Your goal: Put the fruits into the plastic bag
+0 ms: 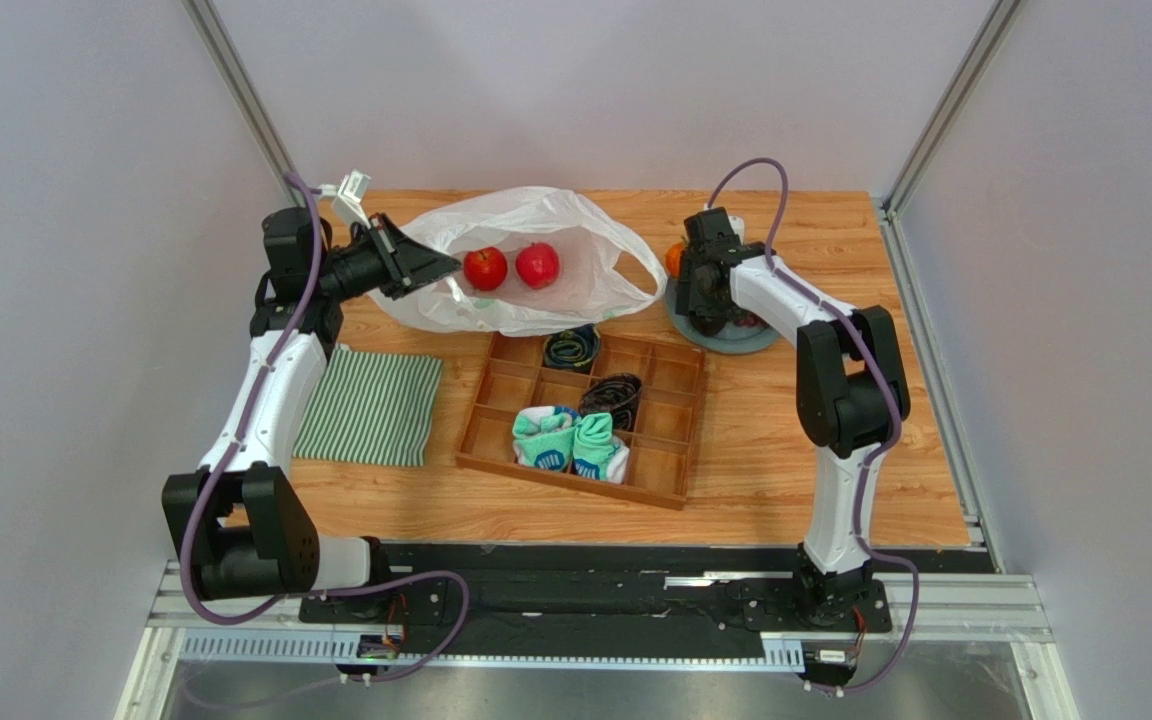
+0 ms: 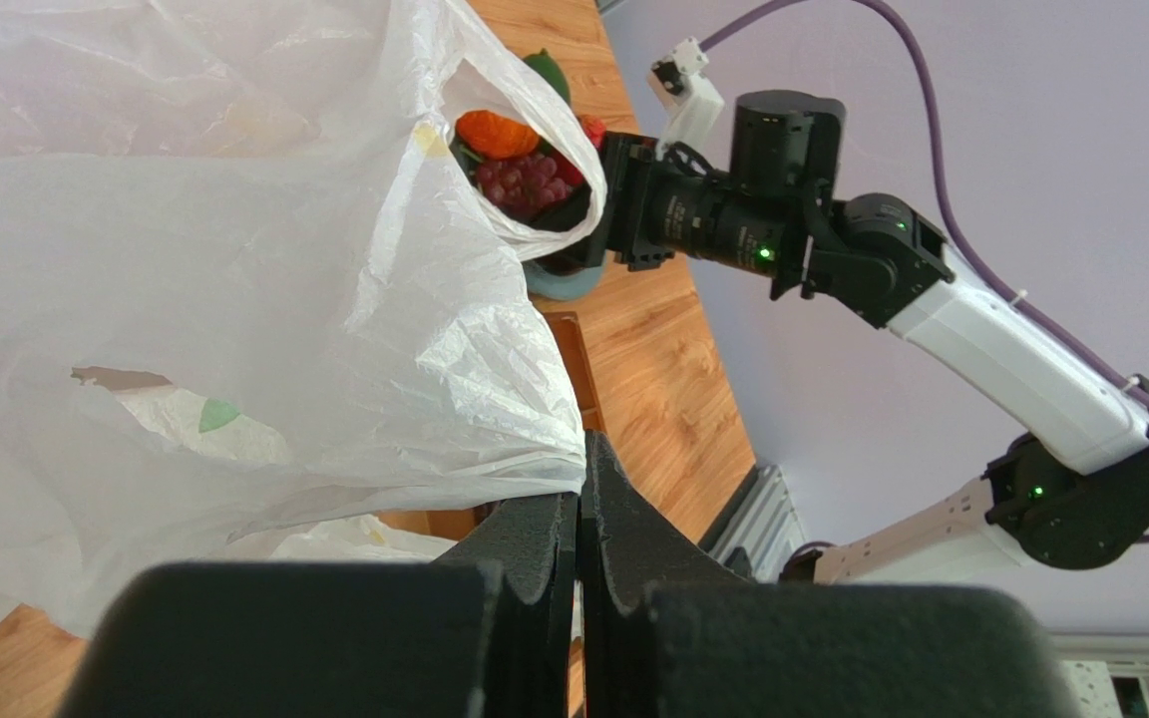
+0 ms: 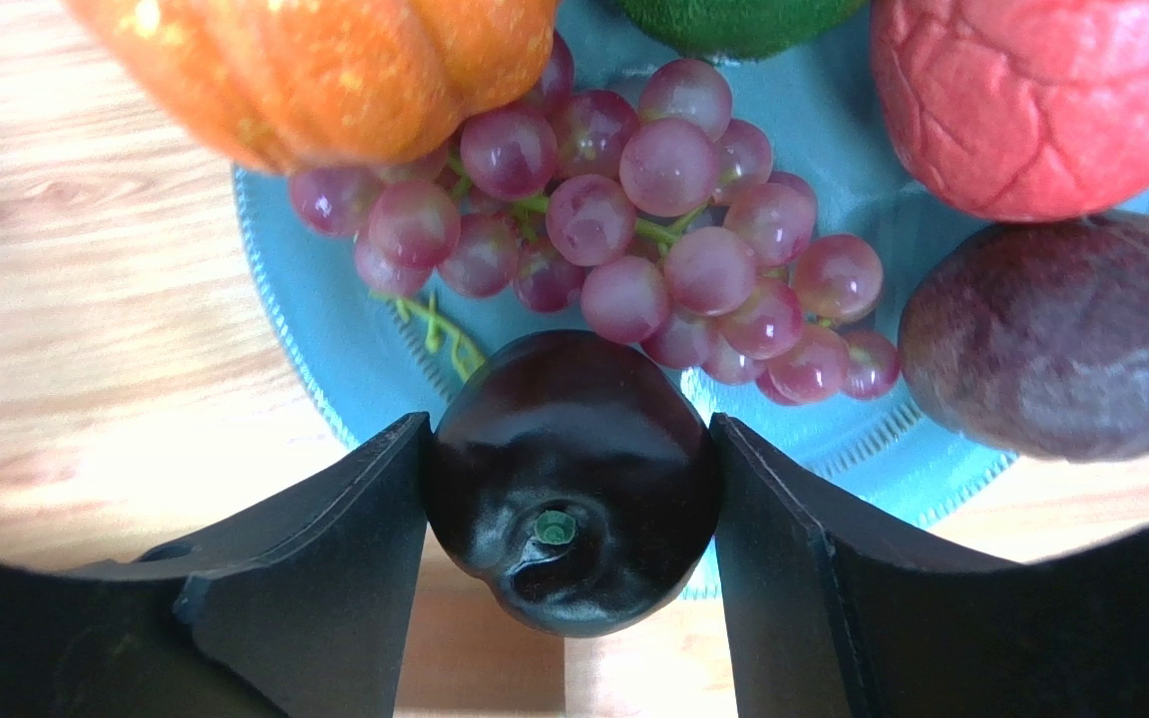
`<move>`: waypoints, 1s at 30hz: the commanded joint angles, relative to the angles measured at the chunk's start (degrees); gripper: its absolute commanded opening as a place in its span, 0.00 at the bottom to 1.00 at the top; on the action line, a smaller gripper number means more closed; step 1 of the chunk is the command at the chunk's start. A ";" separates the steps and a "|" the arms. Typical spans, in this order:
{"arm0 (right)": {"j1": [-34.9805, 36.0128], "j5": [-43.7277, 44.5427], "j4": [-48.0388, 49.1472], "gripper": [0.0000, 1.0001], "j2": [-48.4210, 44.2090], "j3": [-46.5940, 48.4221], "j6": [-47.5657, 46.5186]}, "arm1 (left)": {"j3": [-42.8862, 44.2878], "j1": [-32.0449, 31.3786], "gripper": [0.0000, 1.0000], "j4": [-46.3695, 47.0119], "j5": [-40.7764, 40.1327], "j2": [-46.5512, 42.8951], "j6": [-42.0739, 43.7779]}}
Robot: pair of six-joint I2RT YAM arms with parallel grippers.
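The white plastic bag (image 1: 575,225) lies at the back of the table with two red apples (image 1: 485,267) (image 1: 537,264) inside. My left gripper (image 1: 440,267) is shut on the bag's edge (image 2: 431,449) and holds it up. My right gripper (image 3: 566,464) is shut on a dark purple fruit (image 3: 573,479) at the near edge of the blue plate (image 3: 341,359). Also on the plate are grapes (image 3: 641,195), an orange pumpkin-like fruit (image 3: 341,75), a red apple (image 3: 1045,90), a brownish-purple fruit (image 3: 1060,359) and a green one (image 3: 731,18).
A wooden compartment tray (image 1: 492,428) holding rolled teal and white socks and coiled black cables sits at the middle front. A green-and-white striped cloth (image 1: 372,405) lies to its left. The plate (image 1: 725,338) stands to the right of the bag, under my right gripper (image 1: 705,293).
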 commanded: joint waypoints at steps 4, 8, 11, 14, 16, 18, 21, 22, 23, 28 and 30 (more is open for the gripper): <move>0.59 -8.12 5.88 0.45 -14.00 -3.79 0.41 | 0.78 0.35 0.00 1.95 1.13 -2.15 0.05; 1.11 -12.36 10.98 0.44 -20.15 -7.66 4.45 | 0.61 0.43 0.00 3.52 1.31 -2.15 -0.30; 2.25 -14.56 16.08 0.44 -24.64 -11.17 6.82 | 0.43 0.43 0.00 4.15 1.57 -2.15 -0.74; 4.89 -19.04 22.14 0.43 -26.76 -13.03 10.07 | 0.34 0.43 0.00 4.68 1.75 -2.15 -1.09; 7.61 -20.71 23.82 0.43 -25.88 -11.81 11.13 | 0.25 0.43 0.00 4.77 1.83 -2.15 -1.26; 10.24 -21.24 23.83 0.43 -22.38 -7.88 11.31 | 0.26 0.43 0.00 4.86 1.92 -2.24 -1.27; 13.23 -21.77 23.12 0.42 -15.79 -1.64 11.84 | 0.25 0.43 0.00 4.86 1.92 -2.42 -1.27; 14.11 -21.86 23.21 0.42 -14.20 0.13 12.10 | 0.25 0.43 0.00 4.86 1.92 -2.42 -1.27; 14.73 -21.86 23.21 0.41 -12.62 1.80 12.45 | 0.25 0.43 0.00 4.94 1.92 -2.42 -1.27; 18.86 -21.51 24.70 0.41 -1.38 12.60 14.03 | 0.26 0.43 0.00 5.21 2.19 -2.33 -1.53; 19.83 -21.59 24.53 0.41 2.92 16.04 15.18 | 0.26 0.52 0.00 5.21 2.27 -2.42 -1.62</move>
